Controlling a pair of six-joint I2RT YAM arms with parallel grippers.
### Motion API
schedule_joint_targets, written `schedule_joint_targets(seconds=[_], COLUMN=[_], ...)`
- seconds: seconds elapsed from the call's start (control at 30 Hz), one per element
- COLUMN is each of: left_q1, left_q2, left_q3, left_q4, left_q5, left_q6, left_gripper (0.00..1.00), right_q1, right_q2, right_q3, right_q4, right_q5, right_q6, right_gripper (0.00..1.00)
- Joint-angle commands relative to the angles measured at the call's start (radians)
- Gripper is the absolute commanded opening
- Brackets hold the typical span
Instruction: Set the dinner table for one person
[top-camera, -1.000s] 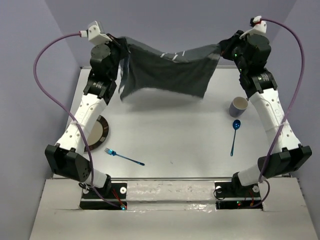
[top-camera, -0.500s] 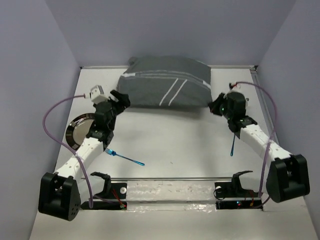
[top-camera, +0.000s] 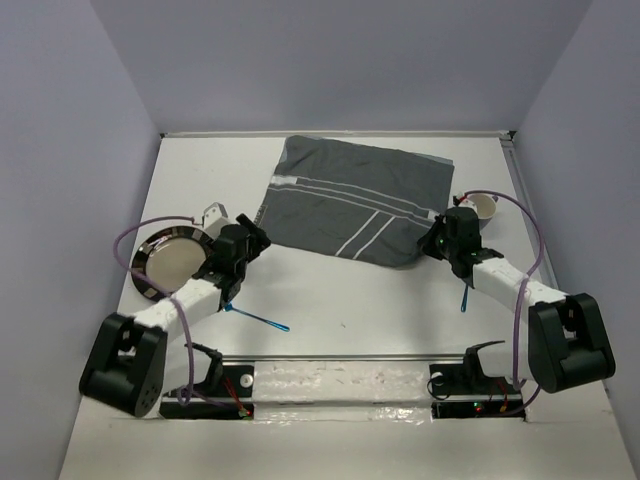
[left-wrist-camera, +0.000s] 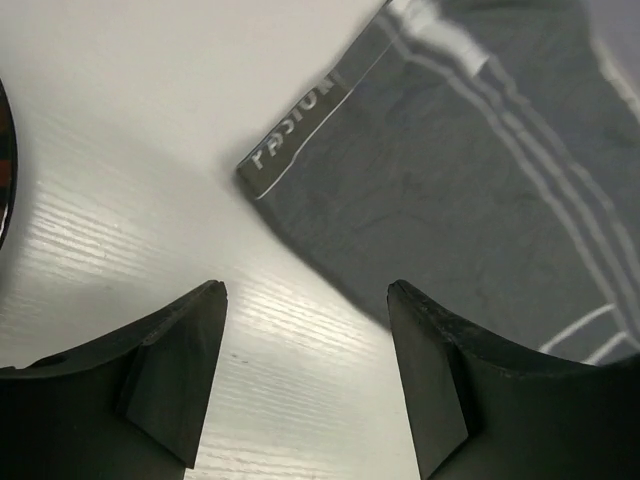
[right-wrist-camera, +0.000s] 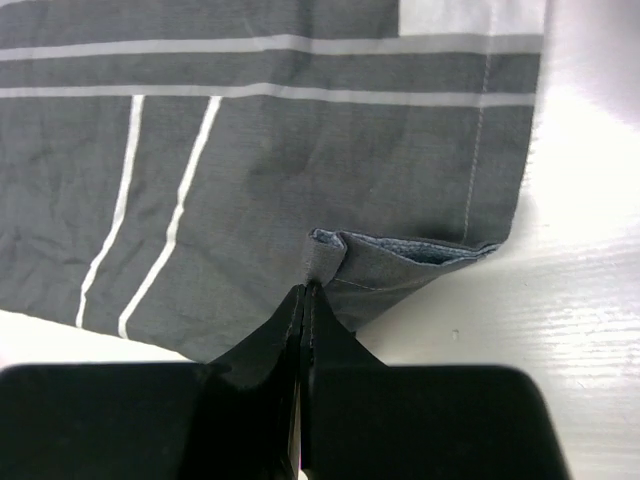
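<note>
A dark grey cloth (top-camera: 355, 205) with white stripes lies spread on the back half of the white dinner table (top-camera: 350, 290). My left gripper (top-camera: 255, 236) hovers open just off the cloth's near left corner (left-wrist-camera: 300, 125), nothing between its fingers (left-wrist-camera: 190, 340). My right gripper (top-camera: 437, 243) is shut on the cloth's near right corner, where a folded hem (right-wrist-camera: 400, 262) rises into the tips of the right gripper (right-wrist-camera: 305, 290). The cloth (right-wrist-camera: 300, 150) fills most of the right wrist view.
A shiny round plate (top-camera: 170, 262) sits at the left beside my left arm. A blue fork (top-camera: 255, 317) lies near the front edge. A blue spoon (top-camera: 466, 292) lies under my right arm, and a cup (top-camera: 484, 207) stands behind it. Lavender walls enclose the table.
Both arms came down and back toward the near side, lowering the cloth from mid-air onto the table. My left gripper opened and let go of its corner.
</note>
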Motion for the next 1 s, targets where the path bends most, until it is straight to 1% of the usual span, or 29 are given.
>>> schedule_joint_targets(seconds=[0.0,0.1,0.13,0.3,0.37,0.4,0.47,0.57,0.6,0.67,0.77,0.8,0.83,0.87,0.9,0.93,0.97], left_q1=[-0.019,-0.027,-0.027,-0.012,0.007,0.010,0.017,0.025,0.028,0.030,0.034,0.034,0.034,0.034,0.034,0.034,0.034], left_q2=[0.189,0.298,0.336,0.425,0.471,0.485,0.517,0.543,0.548,0.557,0.539,0.498,0.468,0.392,0.347,0.309,0.231], left_q3=[0.146,0.183,0.204,0.261,0.286,0.292,0.301,0.322,0.327,0.341,0.317,0.300,0.245,0.206,0.129,0.128,0.058], left_q4=[-0.064,-0.058,-0.058,-0.040,-0.037,-0.037,-0.025,-0.022,-0.022,-0.026,-0.029,-0.025,-0.012,0.000,0.011,0.017,0.021], left_q5=[-0.077,-0.079,-0.104,-0.138,-0.122,-0.119,-0.117,-0.118,-0.119,-0.123,-0.131,-0.128,-0.122,-0.119,-0.105,-0.097,-0.089], left_q6=[0.032,0.019,0.009,-0.018,-0.029,-0.032,-0.031,-0.020,-0.014,0.003,0.018,0.023,0.026,0.028,0.028,0.025,0.012], left_gripper=[0.75,0.71,0.70,0.62,0.53,0.45,0.40,0.29,0.18,0.00,0.00,0.00,0.00,0.00,0.00,0.00,0.00], right_q1=[0.001,0.001,0.001,0.001,0.001,0.001,0.001,0.001,0.001,0.001,0.001,0.001,0.001,0.001,0.001,0.001,0.001], right_q2=[-0.031,-0.067,-0.074,-0.106,-0.105,-0.105,-0.111,-0.120,-0.123,-0.134,-0.143,-0.151,-0.154,-0.157,-0.166,-0.172,-0.179], right_q3=[-0.018,-0.027,-0.033,-0.047,-0.050,-0.051,-0.055,-0.056,-0.056,-0.059,-0.067,-0.068,-0.070,-0.070,-0.074,-0.079,-0.094], right_q4=[0.030,0.028,0.028,0.028,0.030,0.028,0.031,0.030,0.031,0.031,0.027,0.019,0.012,0.005,0.001,-0.002,-0.005], right_q5=[0.050,0.046,0.047,0.036,0.029,0.030,0.033,0.035,0.036,0.043,0.052,0.059,0.061,0.064,0.078,0.084,0.089], right_q6=[0.024,0.017,0.012,0.010,0.013,0.014,0.014,0.015,0.015,0.017,0.017,0.018,0.020,0.023,0.036,0.043,0.049], right_gripper=[0.00,0.00,0.00,0.00,0.00,0.00,0.00,0.00,0.00,0.00,0.00,0.00,0.00,0.00,0.00,0.00,0.00])
